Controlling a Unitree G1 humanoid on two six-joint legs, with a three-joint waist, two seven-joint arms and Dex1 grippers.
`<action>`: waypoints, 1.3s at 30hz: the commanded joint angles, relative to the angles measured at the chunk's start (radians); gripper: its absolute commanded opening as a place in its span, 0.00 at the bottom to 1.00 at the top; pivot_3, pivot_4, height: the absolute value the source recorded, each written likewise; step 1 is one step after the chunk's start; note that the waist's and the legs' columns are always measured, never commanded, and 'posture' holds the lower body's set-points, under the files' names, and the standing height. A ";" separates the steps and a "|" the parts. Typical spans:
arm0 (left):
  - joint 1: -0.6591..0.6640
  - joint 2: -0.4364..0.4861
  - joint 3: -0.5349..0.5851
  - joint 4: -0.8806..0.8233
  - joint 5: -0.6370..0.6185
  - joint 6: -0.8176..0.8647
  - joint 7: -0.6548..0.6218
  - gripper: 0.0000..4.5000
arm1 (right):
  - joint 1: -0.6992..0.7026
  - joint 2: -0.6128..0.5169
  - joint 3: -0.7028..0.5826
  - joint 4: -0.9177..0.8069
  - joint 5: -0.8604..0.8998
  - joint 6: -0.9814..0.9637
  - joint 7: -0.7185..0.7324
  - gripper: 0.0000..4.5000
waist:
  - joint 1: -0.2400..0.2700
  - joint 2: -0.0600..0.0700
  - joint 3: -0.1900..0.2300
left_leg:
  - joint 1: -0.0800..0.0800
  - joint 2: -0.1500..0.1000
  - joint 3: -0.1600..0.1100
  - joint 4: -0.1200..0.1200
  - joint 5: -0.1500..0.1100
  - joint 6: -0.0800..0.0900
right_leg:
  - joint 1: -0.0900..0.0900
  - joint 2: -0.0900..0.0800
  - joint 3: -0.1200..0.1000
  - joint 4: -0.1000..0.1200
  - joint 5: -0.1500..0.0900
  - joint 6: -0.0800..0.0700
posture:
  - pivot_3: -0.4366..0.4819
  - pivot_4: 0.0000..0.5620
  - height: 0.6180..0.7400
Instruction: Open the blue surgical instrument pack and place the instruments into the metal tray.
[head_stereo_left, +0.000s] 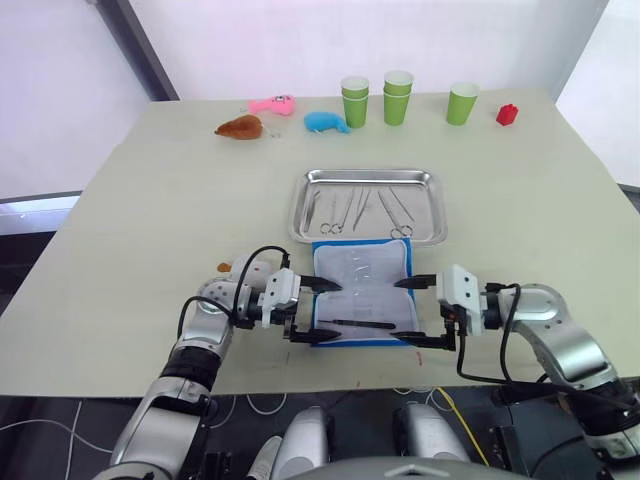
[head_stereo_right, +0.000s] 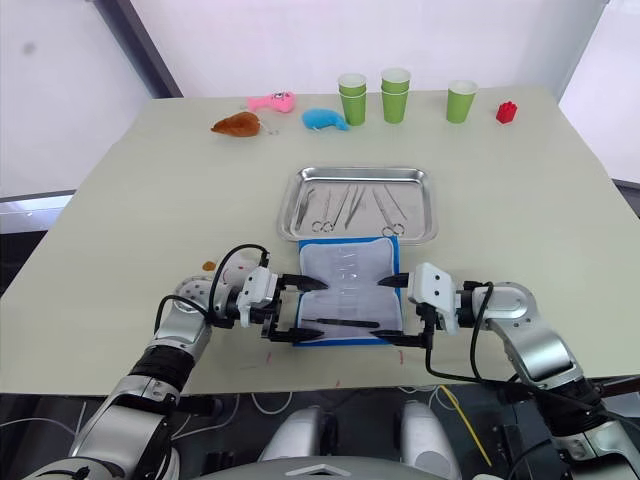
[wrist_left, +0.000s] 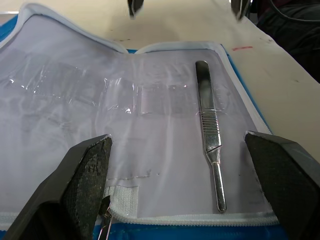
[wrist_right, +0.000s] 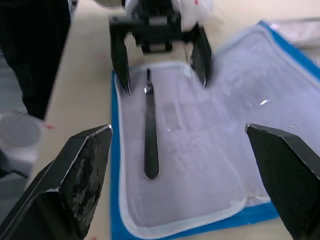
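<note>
Pack: the blue surgical instrument pack (head_stereo_left: 362, 292) lies opened flat on the bench, whitish lining with clear pockets facing up, blue edge showing around it; its far edge sits just beside the near rim of the metal tray.
Pack axis: long side runs from 6 to 12 o'clock, away from the robot.
Remaining tool: one dark-handled instrument (head_stereo_left: 362, 324) lies on the lining near the pack's near edge, long axis crosswise, 9 to 3 o'clock; in the left wrist view it shows as a slim metal handle (wrist_left: 207, 130) with a ribbed grip.
Tray: the metal tray (head_stereo_left: 369, 180) sits at 12 o'clock from the pack, long side crosswise; several silver instruments (head_stereo_left: 355, 208) lie in it, mostly pointing 6 to 12.
Left claw (head_stereo_left: 316, 309): open, at the pack's 9 o'clock edge, fingers spread over the lining, gripping nothing.
Right claw (head_stereo_left: 424, 312): open, at the pack's 3 o'clock edge, facing the left one, gripping nothing.
Bench (head_stereo_left: 150, 230): pale cream top.
Far edge: three green cup stacks (head_stereo_left: 397, 97), a red block (head_stereo_left: 507, 114), blue, pink and brown toys (head_stereo_left: 326, 122).
Room: white walls behind.
Writing: none readable.
</note>
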 joint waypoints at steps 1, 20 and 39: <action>0.060 0.000 -0.065 0.092 0.077 0.022 -0.008 1.00 | -0.044 0.035 0.021 0.032 -0.036 -0.024 -0.039 0.99 | -0.001 0.000 0.000 | 0.000 0.000 0.000 0.000 0.000 0.000 | 0.000 0.000 0.000 0.000 0.000 0.000 | 0.48 0.27 1.00; 0.059 0.000 -0.066 0.083 0.075 0.025 -0.007 1.00 | -0.088 -0.020 0.174 0.188 -0.197 -0.031 0.027 0.83 | -0.003 -0.002 -0.005 | 0.001 0.000 0.000 0.000 0.000 0.000 | 0.001 0.000 0.000 0.001 0.000 0.000 | 0.48 0.27 1.00; 0.063 -0.003 -0.069 0.069 0.076 0.029 0.001 1.00 | -0.084 -0.055 0.153 0.113 -0.185 -0.025 0.023 0.01 | -0.006 -0.011 -0.009 | 0.014 0.000 0.001 -0.001 0.000 0.000 | 0.012 -0.001 0.001 0.000 -0.002 -0.004 | 0.48 0.27 1.00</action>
